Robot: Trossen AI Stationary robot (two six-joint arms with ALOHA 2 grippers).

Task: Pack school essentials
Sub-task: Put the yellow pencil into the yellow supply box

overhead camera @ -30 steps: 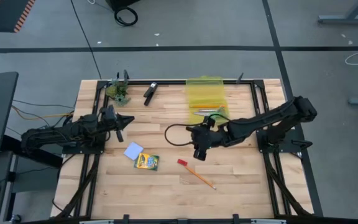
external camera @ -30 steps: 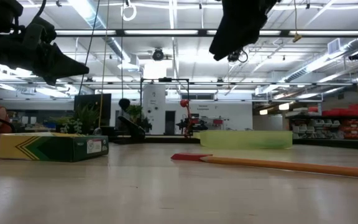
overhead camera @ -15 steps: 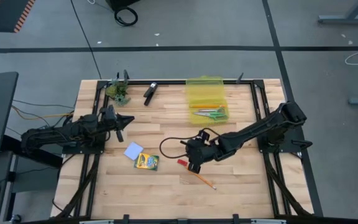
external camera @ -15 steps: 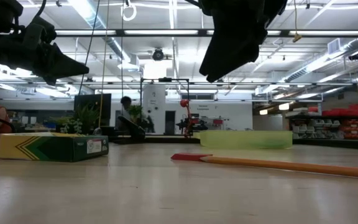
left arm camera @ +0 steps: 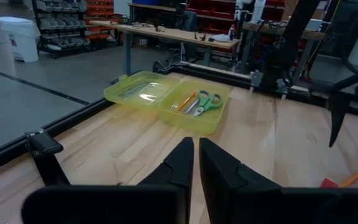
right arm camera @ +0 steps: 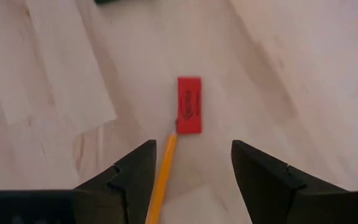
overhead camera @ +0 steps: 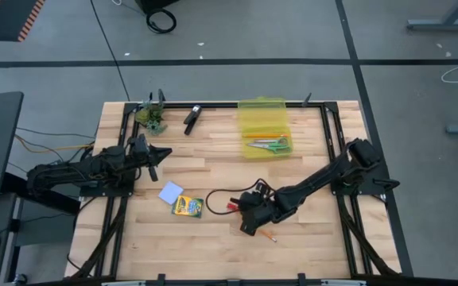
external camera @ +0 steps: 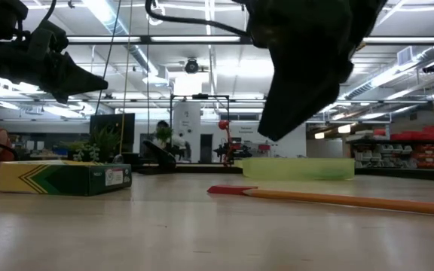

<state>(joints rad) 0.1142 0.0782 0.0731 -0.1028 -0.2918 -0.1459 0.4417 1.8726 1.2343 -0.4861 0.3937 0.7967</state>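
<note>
The right gripper [right arm camera: 188, 171] hovers with its dark fingers spread wide above the long orange wooden pencil [right arm camera: 161, 180], whose tip touches the small flat red rectangular eraser [right arm camera: 189, 114]; the wide stance looks chosen so the fingers can drop on either side of the pencil's shaft for a pick. Taking the translucent yellow plastic case [overhead camera: 265, 127] as landmark, pencil and eraser lie well apart from it toward the table's front edge, so a carry back across the boards is probably needed. The case lies open to receive items and already holds the green-handled scissors [overhead camera: 270, 144] and some pencils. The light-blue square pad [overhead camera: 170, 192] and the yellow-green crayon box [overhead camera: 187, 207] touch each other, well left of the case and unpacked. The left gripper [left arm camera: 195, 163] waits far left of the case, fingers nearly together and empty.
</note>
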